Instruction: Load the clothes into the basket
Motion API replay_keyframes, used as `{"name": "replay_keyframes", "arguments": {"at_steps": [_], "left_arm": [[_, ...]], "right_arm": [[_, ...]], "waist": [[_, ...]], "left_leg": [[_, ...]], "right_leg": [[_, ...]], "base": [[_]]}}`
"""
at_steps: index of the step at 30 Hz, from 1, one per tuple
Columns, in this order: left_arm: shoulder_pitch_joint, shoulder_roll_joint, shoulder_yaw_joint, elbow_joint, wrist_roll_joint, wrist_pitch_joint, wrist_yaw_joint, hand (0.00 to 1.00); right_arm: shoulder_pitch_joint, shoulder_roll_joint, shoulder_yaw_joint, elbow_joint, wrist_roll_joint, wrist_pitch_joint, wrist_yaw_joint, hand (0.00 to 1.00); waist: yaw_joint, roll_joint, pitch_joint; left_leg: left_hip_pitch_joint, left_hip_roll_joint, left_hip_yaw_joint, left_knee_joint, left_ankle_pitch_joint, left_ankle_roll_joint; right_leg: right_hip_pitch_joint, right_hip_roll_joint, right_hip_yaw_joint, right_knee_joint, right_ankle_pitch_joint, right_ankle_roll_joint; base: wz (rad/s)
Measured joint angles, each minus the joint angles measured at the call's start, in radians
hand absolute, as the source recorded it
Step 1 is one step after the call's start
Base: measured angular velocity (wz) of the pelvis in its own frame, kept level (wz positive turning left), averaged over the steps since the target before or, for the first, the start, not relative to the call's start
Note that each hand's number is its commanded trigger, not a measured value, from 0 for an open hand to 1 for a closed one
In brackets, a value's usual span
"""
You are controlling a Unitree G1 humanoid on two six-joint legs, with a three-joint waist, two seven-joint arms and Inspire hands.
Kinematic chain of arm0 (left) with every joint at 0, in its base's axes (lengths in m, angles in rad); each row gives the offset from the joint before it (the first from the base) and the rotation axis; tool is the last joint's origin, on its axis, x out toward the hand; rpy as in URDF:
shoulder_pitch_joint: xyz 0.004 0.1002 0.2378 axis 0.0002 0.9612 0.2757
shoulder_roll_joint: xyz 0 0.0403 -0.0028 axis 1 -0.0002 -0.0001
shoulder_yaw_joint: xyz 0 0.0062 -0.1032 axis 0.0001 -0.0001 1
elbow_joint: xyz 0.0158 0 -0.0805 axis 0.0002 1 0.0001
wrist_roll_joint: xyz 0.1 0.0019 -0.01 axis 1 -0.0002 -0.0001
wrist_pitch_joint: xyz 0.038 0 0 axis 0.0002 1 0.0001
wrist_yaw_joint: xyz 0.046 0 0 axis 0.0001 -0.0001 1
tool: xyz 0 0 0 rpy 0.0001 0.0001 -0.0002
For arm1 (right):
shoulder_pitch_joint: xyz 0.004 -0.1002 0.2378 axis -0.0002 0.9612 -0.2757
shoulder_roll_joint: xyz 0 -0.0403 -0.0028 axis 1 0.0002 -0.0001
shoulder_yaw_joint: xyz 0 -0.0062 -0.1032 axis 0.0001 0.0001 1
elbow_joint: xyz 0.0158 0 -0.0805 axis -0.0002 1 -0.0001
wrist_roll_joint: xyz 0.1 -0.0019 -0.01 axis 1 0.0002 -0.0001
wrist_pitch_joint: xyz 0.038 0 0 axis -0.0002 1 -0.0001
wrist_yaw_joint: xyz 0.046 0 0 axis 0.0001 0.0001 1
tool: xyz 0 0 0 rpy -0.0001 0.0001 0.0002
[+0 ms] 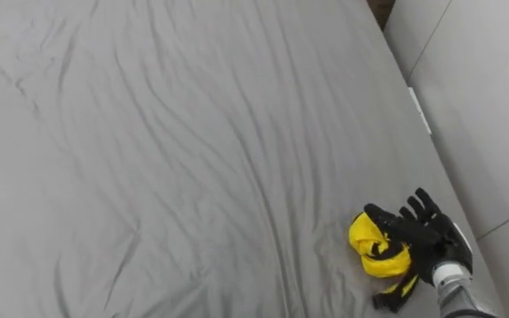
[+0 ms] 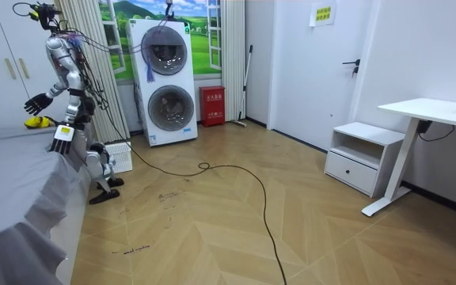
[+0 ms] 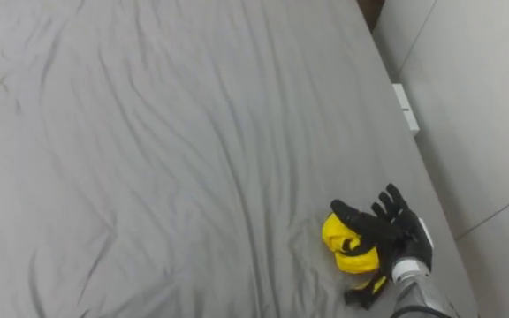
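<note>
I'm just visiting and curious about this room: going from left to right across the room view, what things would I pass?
Yellow clothes → white basket → stacked washing machines → red box → leaning mop → low white cabinet → white desk.

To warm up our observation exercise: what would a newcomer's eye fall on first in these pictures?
The bright yellow cloth stands out, bunched near the lower right edge of the grey bed, with the robot's black right hand open over it. In the room view, two stacked washing machines stand before the window, and the left hand hangs at the bedside.
</note>
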Motion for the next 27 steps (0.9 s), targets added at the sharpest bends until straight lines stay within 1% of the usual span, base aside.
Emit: {"name": "replay_keyframes", "arguments": {"at_steps": [3,4,5,6,7,8,10,11,12,14,15,16,17,19,20,22,24,26,27], "left_arm": [[-0.011,0.026,0.005,0.006,0.005,0.001,0.000,0.00],[-0.023,0.042,0.005,0.013,0.005,0.003,-0.001,0.00],[-0.033,0.057,0.005,0.017,0.005,0.006,-0.001,0.00],[-0.039,0.062,0.005,0.023,0.006,0.006,-0.001,0.00],[-0.053,0.065,0.006,0.037,0.006,0.007,-0.001,0.00],[-0.066,0.065,0.015,0.052,0.006,0.008,-0.001,0.00],[-0.079,0.070,0.025,0.062,0.005,0.011,-0.001,0.00],[-0.095,0.073,0.025,0.076,0.007,0.012,-0.001,0.00],[-0.105,0.074,0.025,0.085,0.007,0.013,-0.001,0.00],[-0.136,0.073,0.025,0.100,0.007,0.028,-0.001,0.00],[-0.142,0.073,0.025,0.104,0.007,0.029,-0.001,0.00],[-0.155,0.073,0.024,0.115,0.006,0.031,-0.001,0.00],[-0.164,0.073,0.024,0.121,0.006,0.035,-0.001,0.00],[-0.174,0.071,0.023,0.121,0.005,0.043,-0.001,0.00],[-0.180,0.070,0.023,0.126,0.006,0.046,-0.001,0.00],[-0.185,0.070,0.024,0.130,0.006,0.048,-0.001,0.00],[-0.188,0.070,0.024,0.134,0.006,0.048,-0.001,0.00],[-0.194,0.070,0.024,0.141,0.006,0.049,-0.001,0.00],[-0.194,0.070,0.024,0.141,0.007,0.049,-0.001,0.00]], "right_arm": [[-0.054,-0.003,0.000,0.092,-0.013,0.001,-0.011,0.00],[-0.081,-0.003,0.000,0.137,-0.031,0.001,-0.014,0.00],[-0.106,-0.003,0.001,0.179,-0.039,0.001,-0.018,0.00],[-0.119,-0.003,0.001,0.203,-0.039,0.001,-0.020,0.00],[-0.148,-0.003,0.002,0.250,-0.039,0.001,-0.026,0.00],[-0.176,-0.003,0.003,0.290,-0.036,0.000,-0.028,0.00],[-0.200,-0.003,0.006,0.336,-0.038,-0.004,-0.030,0.00],[-0.208,-0.005,0.006,0.361,-0.039,-0.005,-0.034,0.00],[-0.211,-0.007,0.008,0.371,-0.040,-0.006,-0.034,0.00],[-0.219,-0.017,0.021,0.395,-0.051,-0.017,-0.034,0.00],[-0.225,-0.018,0.021,0.405,-0.065,-0.019,-0.033,0.00],[-0.242,-0.019,0.022,0.442,-0.097,-0.023,-0.032,0.00],[-0.250,-0.019,0.022,0.470,-0.120,-0.025,-0.030,0.00],[-0.251,-0.022,0.021,0.481,-0.131,-0.027,-0.029,0.00],[-0.251,-0.025,0.024,0.493,-0.156,-0.032,-0.026,0.00],[-0.248,-0.028,0.027,0.501,-0.195,-0.038,-0.018,0.00],[-0.246,-0.029,0.032,0.521,-0.220,-0.040,-0.008,0.00],[-0.246,-0.033,0.046,0.544,-0.246,-0.041,-0.001,0.00],[-0.246,-0.034,0.049,0.545,-0.259,-0.041,0.000,0.00]], "waist": [[0.012,0.000,-0.0002],[0.014,-0.001,0.0001],[0.019,0.002,-0.0016],[0.020,0.004,-0.0034],[0.023,0.003,-0.0028],[0.026,0.003,-0.0025],[0.035,0.000,-0.0007],[0.045,-0.002,0.0007],[0.048,-0.001,0.0015],[0.052,0.003,0.0043],[0.054,0.003,0.0047],[0.052,0.007,0.0082],[0.051,0.010,0.0095],[0.051,0.013,0.0101],[0.051,0.016,0.0122],[0.052,0.017,0.0129],[0.050,0.017,0.0130],[0.050,0.018,0.0125],[0.049,0.018,0.0116]], "left_leg": [[-0.026,0.000,-0.004,0.004,0.000,0.000],[-0.038,-0.001,-0.010,0.006,0.001,0.000],[-0.045,-0.001,-0.010,0.004,0.003,0.000],[-0.051,-0.001,-0.010,0.004,0.003,0.000],[-0.056,-0.002,-0.010,0.002,0.004,0.001],[-0.061,-0.003,-0.010,0.001,0.004,0.001],[-0.065,-0.003,-0.011,0.000,0.004,0.001],[-0.065,-0.003,-0.012,-0.003,0.004,0.001],[-0.067,-0.003,-0.013,-0.003,0.004,0.001],[-0.083,-0.004,-0.024,-0.003,0.005,0.002],[-0.086,-0.005,-0.025,-0.003,0.005,0.003],[-0.091,-0.004,-0.026,-0.003,0.006,0.003],[-0.094,-0.004,-0.028,-0.003,0.006,0.004],[-0.103,-0.004,-0.030,-0.001,0.007,0.006],[-0.105,-0.003,-0.030,0.000,0.008,0.007],[-0.107,-0.005,-0.028,0.001,0.008,0.008],[-0.109,-0.007,-0.027,0.001,0.009,0.010],[-0.113,-0.009,-0.026,0.004,0.009,0.013],[-0.116,-0.011,-0.026,0.004,0.010,0.014]], "right_leg": [[-0.019,0.000,-0.008,0.003,0.001,-0.001],[-0.023,-0.001,-0.013,0.003,0.001,-0.002],[-0.034,-0.001,-0.014,0.004,0.001,-0.002],[-0.037,-0.002,-0.015,0.005,0.001,-0.002],[-0.043,-0.002,-0.017,0.005,0.001,-0.002],[-0.050,-0.003,-0.018,0.006,0.001,-0.002],[-0.054,-0.003,-0.020,0.005,0.002,-0.001],[-0.055,-0.004,-0.022,0.005,0.002,-0.001],[-0.056,-0.004,-0.027,0.005,0.002,-0.001],[-0.072,-0.007,-0.039,0.014,0.002,0.000],[-0.076,-0.007,-0.042,0.014,0.002,0.000],[-0.078,-0.008,-0.048,0.013,0.003,0.002],[-0.079,-0.010,-0.052,0.013,0.003,0.003],[-0.085,-0.012,-0.056,0.013,0.002,0.006],[-0.086,-0.014,-0.059,0.013,0.003,0.010],[-0.087,-0.017,-0.062,0.013,0.001,0.015],[-0.088,-0.019,-0.064,0.012,-0.002,0.024],[-0.088,-0.023,-0.074,0.012,-0.009,0.048],[-0.089,-0.025,-0.079,0.012,-0.012,0.052]], "base": [[0.06],[0.08],[0.08],[0.04],[0.00],[0.00],[0.00],[0.03],[0.11],[0.12],[0.06],[0.09],[0.09],[0.07],[0.05],[0.02],[0.00],[0.08],[0.17]]}}
